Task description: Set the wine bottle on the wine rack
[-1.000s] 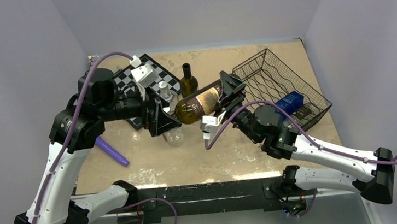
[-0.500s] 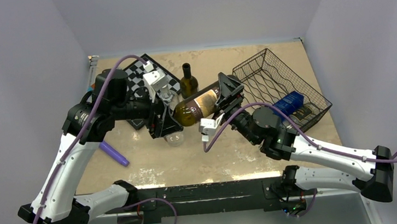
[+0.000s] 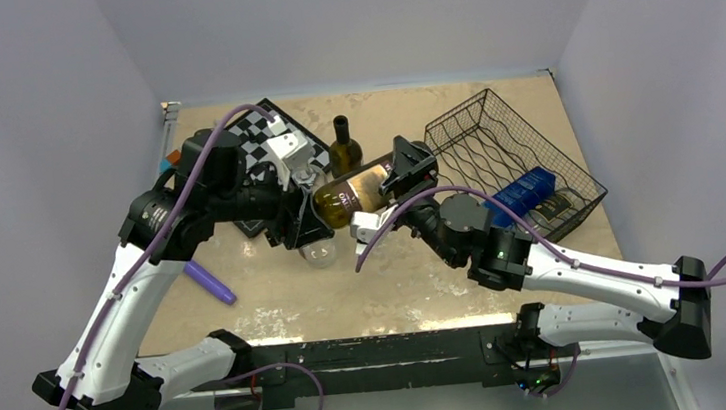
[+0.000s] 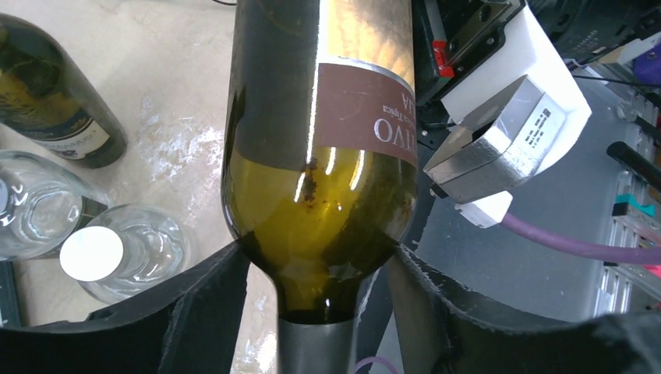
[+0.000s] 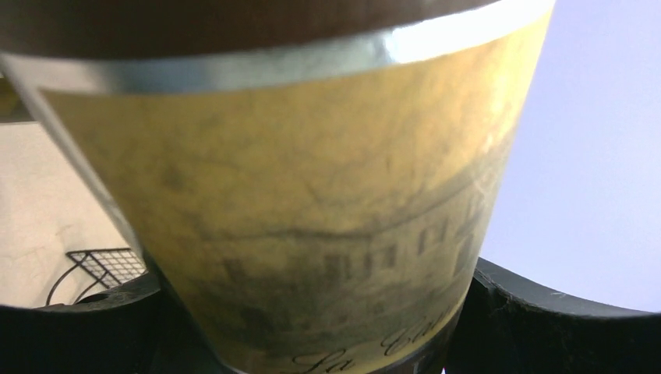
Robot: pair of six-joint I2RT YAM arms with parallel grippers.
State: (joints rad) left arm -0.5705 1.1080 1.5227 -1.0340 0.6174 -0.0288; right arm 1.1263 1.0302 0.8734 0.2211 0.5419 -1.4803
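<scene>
The wine bottle [image 3: 358,191] hangs sideways above mid-table, left of the wine rack [image 3: 509,141], not yet racked. The right gripper [image 3: 404,168] clamps its labelled body. The left gripper [image 3: 308,213] straddles the neck, grip unclear.

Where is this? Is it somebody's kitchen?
Probably a robot lab booth, not a kitchen: two white-and-black robot arms bolted to a scuffed tan table, bare grey walls around it, and a black wire wine rack.

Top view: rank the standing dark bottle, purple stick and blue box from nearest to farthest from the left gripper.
1. Standing dark bottle, just behind the left gripper.
2. Purple stick, near-left.
3. Blue box, far right, in the wine rack.
</scene>
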